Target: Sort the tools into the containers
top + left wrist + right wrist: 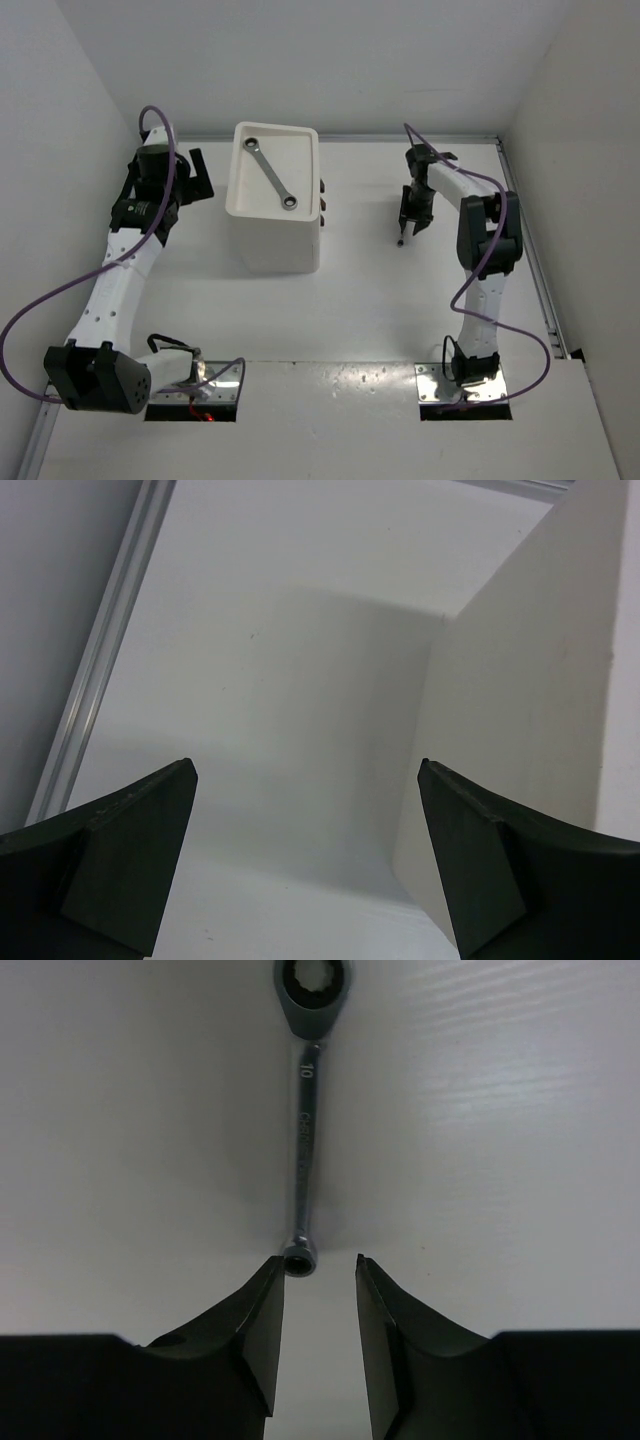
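On the white table [360,300], a white drawer unit [272,250] stands left of ctr, dark knobs [324,200] facing the R arm's side, w/ one silver wrench [272,174] lying diagonally in its recessed tray top. The left gripper [198,176] hangs just beside the unit's left wall, jaws spread wide w/ nothing between them; its wrist view shows bare table, that wall, and a metal rail w/ a grey wall beyond. Well right of the unit, the right gripper [320,1260] faces a second wrench [303,1130], which appears to lie on the table. Its jaws are part open and grip nothing. The wrench's long axis runs straight away from the gripper, ring end far and small end near. That near end sits just off the tip of the finger on the left of the wrist view, not in the gap. So the R arm is plainly the nearer, and the pick prob. needs a slight sideways shift toward that finger, then an advance to bring the shank between the pads. Nothing stands between gripper and wrench. No other tools in view.
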Available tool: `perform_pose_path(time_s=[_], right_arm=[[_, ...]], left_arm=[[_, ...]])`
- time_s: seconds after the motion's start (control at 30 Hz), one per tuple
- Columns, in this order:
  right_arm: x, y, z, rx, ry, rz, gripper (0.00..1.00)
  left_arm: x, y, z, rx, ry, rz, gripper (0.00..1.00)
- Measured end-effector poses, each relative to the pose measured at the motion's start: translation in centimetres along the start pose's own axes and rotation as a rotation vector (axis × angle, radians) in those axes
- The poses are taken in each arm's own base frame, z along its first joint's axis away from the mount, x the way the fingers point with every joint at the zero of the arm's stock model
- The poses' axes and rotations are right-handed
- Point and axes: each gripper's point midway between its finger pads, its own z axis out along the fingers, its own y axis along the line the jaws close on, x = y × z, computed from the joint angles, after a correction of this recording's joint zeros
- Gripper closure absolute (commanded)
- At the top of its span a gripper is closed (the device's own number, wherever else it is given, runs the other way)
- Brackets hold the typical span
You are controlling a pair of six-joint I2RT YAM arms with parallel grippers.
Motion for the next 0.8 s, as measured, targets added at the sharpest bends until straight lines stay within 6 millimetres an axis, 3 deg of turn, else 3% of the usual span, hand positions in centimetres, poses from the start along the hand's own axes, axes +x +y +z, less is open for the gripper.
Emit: perform_pose_path(time_s=[0.3, 0.8], right_arm=[[-1.2, 1.3, 0.3, -0.067, 0.005, 0.012, 0.65], [-3.0, 0.3, 2.4, -0.057, 0.022, 0.054, 0.65]], left_arm=[[0.1, 0.2, 0.3, -0.007, 0.003, -0.003, 0.01], [0.9, 0.2, 1.0, -0.007, 0.022, 0.001, 0.01]])
